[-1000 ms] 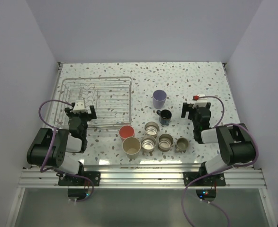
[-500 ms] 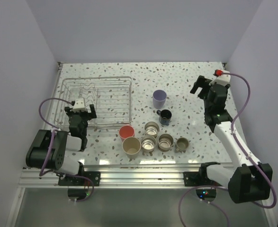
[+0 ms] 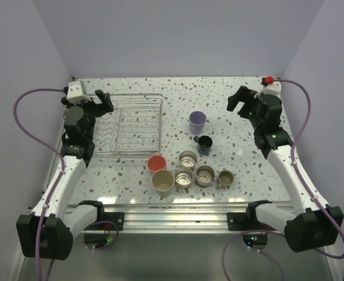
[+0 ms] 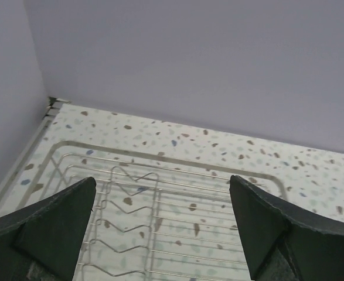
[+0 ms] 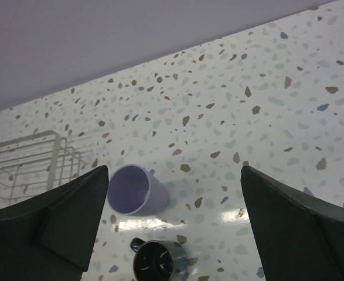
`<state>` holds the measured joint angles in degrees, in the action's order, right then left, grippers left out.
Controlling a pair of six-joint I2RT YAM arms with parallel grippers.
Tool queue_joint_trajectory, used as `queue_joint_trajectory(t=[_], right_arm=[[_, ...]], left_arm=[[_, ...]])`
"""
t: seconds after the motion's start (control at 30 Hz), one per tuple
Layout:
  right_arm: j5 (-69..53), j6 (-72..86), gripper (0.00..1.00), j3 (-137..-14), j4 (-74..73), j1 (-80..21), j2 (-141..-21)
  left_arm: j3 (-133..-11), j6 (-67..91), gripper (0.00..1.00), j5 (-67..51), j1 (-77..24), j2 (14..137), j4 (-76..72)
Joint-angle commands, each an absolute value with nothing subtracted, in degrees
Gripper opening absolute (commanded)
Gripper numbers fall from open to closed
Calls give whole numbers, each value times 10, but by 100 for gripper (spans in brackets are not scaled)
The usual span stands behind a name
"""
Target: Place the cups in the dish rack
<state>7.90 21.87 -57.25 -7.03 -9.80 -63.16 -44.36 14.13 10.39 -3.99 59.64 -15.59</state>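
The left claw [image 3: 87, 102] stands wide open with nothing between its fingers. It hangs over the far left corner of the dish rack [image 3: 138, 126], close to the bench's [image 3: 230, 88] left edge. In its own camera, the rack's wire floor and a row of zigzag prongs lie below and ahead, framed between the two dark fingers.

The right claw [image 3: 244, 100] is also spread wide and empty, raised near the bench's far right corner and angled back toward the middle. The lavender cup [image 3: 197, 122] stands left of it and nearer the front edge, well apart from the fingers. In the right wrist view that cup sits low between the fingers, close to the left one. The black mug [image 3: 204, 144] is just below it at the bottom of the frame.

All eight cups rest on the bench, mouths up, outside the rack and to its right.

- The lavender cup is about mid-bench, with the black mug just in front of it.
- The pink-red cup [image 3: 156, 163] sits by the rack's near right corner, and the beige cup [image 3: 163, 180] is just in front of that.
- Three steel cups [image 3: 184, 177] cluster to the right of those two.
- The olive-tan mug [image 3: 225, 178] ends the group on the right, toward the near edge.
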Motion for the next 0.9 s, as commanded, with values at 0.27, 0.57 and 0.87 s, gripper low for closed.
queue_joint_trajectory(t=[0.27, 0.57, 0.87], right_arm=[[-1, 369, 99, -830, -293, -126, -855], [28, 362, 99, -855, -299, -153, -846], [-18, 340, 97, -946, -396, -155, -925]], left_arm=[[-663, 311, 100, -2, -101, 605, 141], [-694, 321, 100, -2, -101, 631, 141], [-615, 290, 100, -185, -94, 675, -24]])
